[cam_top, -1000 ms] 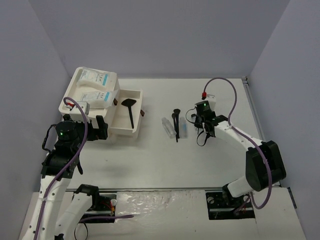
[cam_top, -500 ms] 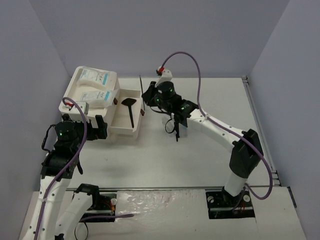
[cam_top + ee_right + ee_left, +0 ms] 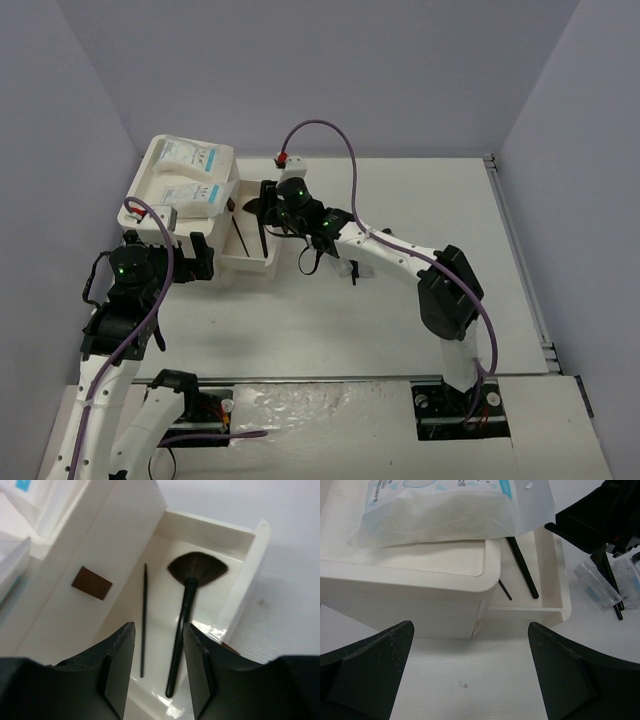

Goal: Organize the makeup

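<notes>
Right fingers (image 3: 118,680) apart above the drawer (image 3: 250,575), arm (image 3: 390,248) outstretched far leftward

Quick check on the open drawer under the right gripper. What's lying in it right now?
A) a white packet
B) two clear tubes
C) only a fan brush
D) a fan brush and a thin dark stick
D: the right wrist view shows the fan brush and the thin dark stick lying side by side on the floor of the drawer, with nothing else in it.
</notes>
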Tool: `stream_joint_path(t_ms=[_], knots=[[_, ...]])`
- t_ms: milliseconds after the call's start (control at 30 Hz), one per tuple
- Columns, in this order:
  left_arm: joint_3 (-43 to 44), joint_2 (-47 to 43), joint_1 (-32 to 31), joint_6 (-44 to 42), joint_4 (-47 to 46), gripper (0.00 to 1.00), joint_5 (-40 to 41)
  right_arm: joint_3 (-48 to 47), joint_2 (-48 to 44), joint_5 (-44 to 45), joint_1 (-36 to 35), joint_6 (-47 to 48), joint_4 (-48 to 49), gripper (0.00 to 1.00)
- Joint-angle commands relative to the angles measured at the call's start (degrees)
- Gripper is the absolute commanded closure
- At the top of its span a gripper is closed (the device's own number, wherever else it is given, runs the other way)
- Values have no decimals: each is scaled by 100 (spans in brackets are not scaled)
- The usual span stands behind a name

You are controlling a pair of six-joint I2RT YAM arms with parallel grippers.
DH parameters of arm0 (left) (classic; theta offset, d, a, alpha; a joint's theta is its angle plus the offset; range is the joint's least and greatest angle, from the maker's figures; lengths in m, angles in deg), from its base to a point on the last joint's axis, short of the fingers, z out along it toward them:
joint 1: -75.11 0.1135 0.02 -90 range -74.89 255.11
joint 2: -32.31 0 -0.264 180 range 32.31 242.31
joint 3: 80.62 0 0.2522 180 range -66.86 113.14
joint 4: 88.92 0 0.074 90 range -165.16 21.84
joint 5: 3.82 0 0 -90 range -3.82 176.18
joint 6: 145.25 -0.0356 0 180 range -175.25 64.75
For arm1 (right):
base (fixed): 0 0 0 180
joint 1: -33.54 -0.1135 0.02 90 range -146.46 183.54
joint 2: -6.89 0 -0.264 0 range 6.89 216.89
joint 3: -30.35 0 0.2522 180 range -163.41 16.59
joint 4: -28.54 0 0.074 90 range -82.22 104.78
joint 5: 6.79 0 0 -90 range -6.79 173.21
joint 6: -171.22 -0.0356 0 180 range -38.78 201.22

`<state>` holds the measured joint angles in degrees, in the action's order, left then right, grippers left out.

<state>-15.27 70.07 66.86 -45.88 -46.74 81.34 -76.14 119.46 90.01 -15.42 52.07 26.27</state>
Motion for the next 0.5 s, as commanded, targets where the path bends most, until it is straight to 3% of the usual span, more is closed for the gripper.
stream_joint_path(t_ms=[0,233,467], knots=[[114,25,-27,-5,-279,3,3,531,-946,920,132,754,-99,62],[132,84,-27,13,-276,3,-36,1814,-1637,1018,888,637,-696,73],[132,124,-27,15,-276,3,-52,2382,-1299,678,1527,762,-771,81]])
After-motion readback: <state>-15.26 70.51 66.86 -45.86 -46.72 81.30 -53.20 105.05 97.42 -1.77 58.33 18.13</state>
